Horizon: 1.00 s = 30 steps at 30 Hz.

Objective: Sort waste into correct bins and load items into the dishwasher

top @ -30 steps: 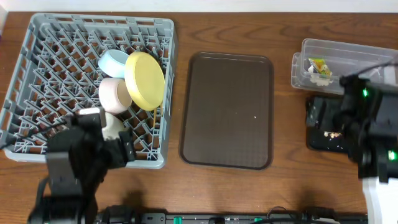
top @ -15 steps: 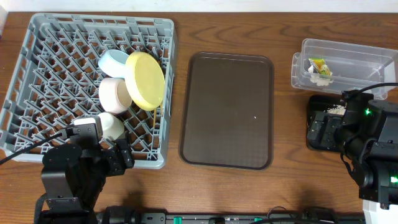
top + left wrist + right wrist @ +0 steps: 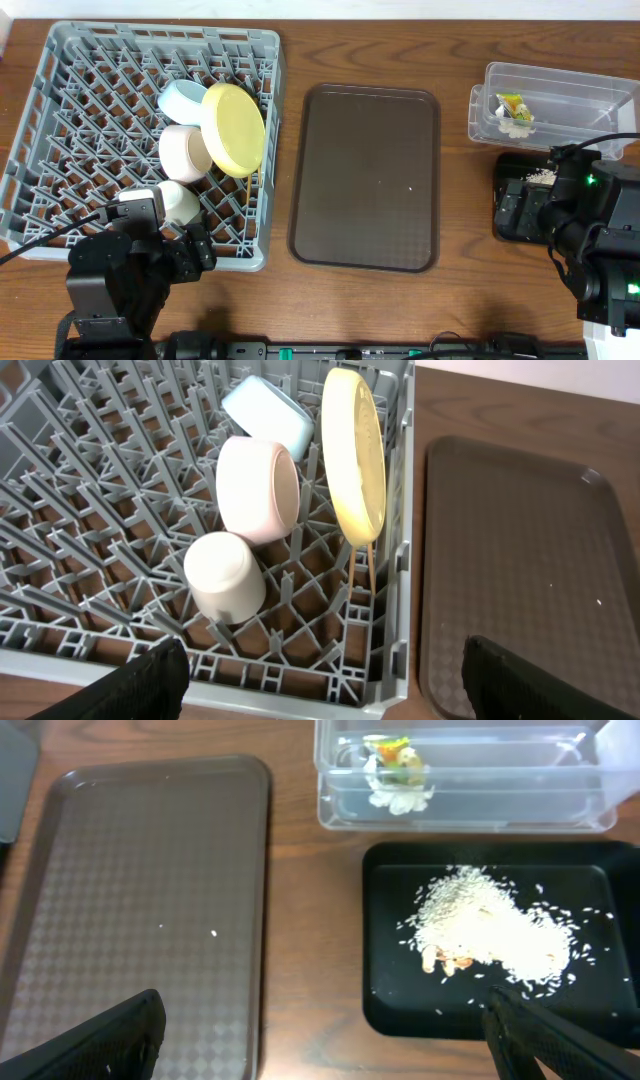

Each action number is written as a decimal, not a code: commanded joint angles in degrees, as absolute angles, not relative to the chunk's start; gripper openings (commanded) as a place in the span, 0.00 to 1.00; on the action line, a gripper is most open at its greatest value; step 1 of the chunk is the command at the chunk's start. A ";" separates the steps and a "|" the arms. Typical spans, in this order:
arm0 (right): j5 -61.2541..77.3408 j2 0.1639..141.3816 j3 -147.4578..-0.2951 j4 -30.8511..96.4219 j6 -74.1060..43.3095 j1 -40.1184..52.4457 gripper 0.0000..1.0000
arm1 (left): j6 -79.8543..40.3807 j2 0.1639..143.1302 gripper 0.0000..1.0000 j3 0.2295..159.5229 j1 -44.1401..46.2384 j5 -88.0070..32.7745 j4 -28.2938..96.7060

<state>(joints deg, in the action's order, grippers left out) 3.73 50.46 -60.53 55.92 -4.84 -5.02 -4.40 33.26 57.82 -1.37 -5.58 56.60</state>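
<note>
Seems done: yellow plate (image 3: 235,128) and cup (image 3: 180,203) in the rack (image 3: 60,100) left of the brown tray (image 3: 365,180), rice (image 3: 490,925) in the black tray (image 3: 390,1000) right of it. With left end effector (image 3: 340,685) and right end effector (image 3: 325,1040) spread wide, empty, back off slowly; no bumping the rack.

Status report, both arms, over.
Left end effector open, right end effector open. Round yellow plate in grey plastic rack, rice crumbs in black tray. Nothing blocking.

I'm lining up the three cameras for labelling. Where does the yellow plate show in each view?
Overhead: yellow plate sits upper left of centre, in the right part of the grey rack.
Left wrist: yellow plate is at top centre, standing on edge.
Right wrist: not in view.
Shared landmark: brown tray, seen in all three views.
</note>
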 commanded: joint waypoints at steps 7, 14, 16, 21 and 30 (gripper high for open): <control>1.26 45.32 -57.43 48.27 -2.46 -4.40 0.99 | -3.64 33.23 0.89 57.58 -1.15 -4.89 56.49; 0.91 29.06 -43.07 32.38 -2.48 -2.55 0.99 | -3.64 33.21 0.89 57.58 -1.15 -4.89 56.49; 0.86 23.07 -37.39 27.81 -2.48 -1.98 0.99 | -3.64 33.23 0.89 57.58 -1.15 -4.89 56.49; 0.89 10.74 -24.95 18.13 -2.52 -1.21 0.99 | -3.64 33.23 0.89 57.58 -1.15 -4.89 56.49; 0.86 2.35 -8.78 -1.45 -2.72 1.43 0.99 | -3.64 33.23 0.89 57.58 -1.15 -4.89 56.49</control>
<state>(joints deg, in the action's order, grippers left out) 1.37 3.31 -11.53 0.71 -3.16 0.16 -4.40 33.28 57.60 -1.37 -5.58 56.53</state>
